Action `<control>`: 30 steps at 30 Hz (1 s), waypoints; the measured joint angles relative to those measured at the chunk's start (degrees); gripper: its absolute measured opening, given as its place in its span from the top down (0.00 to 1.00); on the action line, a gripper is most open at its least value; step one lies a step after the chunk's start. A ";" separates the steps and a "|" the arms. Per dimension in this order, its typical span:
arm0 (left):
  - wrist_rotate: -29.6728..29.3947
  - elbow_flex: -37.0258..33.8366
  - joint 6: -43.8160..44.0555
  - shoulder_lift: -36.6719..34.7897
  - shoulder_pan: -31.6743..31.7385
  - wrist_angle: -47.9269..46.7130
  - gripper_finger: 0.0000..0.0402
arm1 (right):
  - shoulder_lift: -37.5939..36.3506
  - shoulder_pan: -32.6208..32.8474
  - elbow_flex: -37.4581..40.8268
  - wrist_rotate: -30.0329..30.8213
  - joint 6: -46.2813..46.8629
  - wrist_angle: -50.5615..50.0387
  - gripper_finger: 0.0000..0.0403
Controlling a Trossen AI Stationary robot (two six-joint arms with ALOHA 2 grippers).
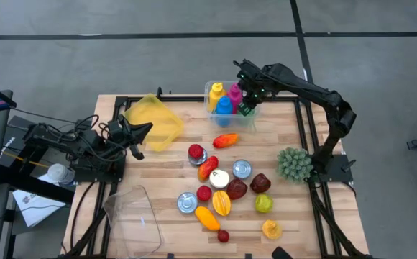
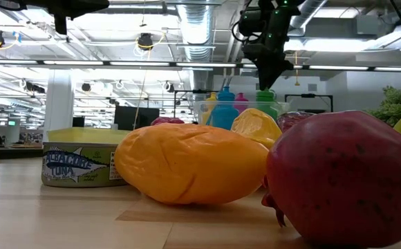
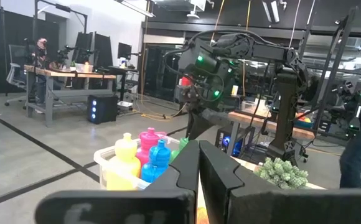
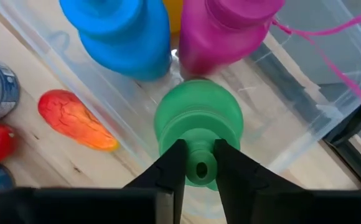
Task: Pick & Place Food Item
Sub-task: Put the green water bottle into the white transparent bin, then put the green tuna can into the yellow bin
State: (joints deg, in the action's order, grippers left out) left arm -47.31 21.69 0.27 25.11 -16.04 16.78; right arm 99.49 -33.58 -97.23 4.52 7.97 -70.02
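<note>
gripped at its neck, green bottle (image 4: 198, 124) sat between the fingers (image 4: 168, 163) of right gripper (image 4: 199, 169), closed tight on it, inside clear bin (image 4: 305, 118) beside blue bottle (image 4: 121, 31) and magenta bottle (image 4: 221, 31). lay just outside the bin on the wood: mango (image 4: 75, 119). rested at the table's left edge by yellow lid (image 1: 154, 121): left gripper (image 1: 138, 137), fingers drawn together, holding nothing.

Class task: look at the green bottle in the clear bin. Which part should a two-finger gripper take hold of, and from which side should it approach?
Grip the green bottle by its narrow cap, coming from straight above. It stands upright in the clear bin, with the blue bottle and pink bottle close beside it. The right gripper already pinches there.
</note>
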 joint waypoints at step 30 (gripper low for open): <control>-0.02 0.01 0.00 0.01 0.00 0.12 1.00 | -0.28 -0.65 -17.48 4.08 -2.60 -5.17 0.42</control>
State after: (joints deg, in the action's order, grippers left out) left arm -47.33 21.70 0.27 25.12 -16.04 16.90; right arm 99.20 -34.23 -114.71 8.60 5.36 -75.18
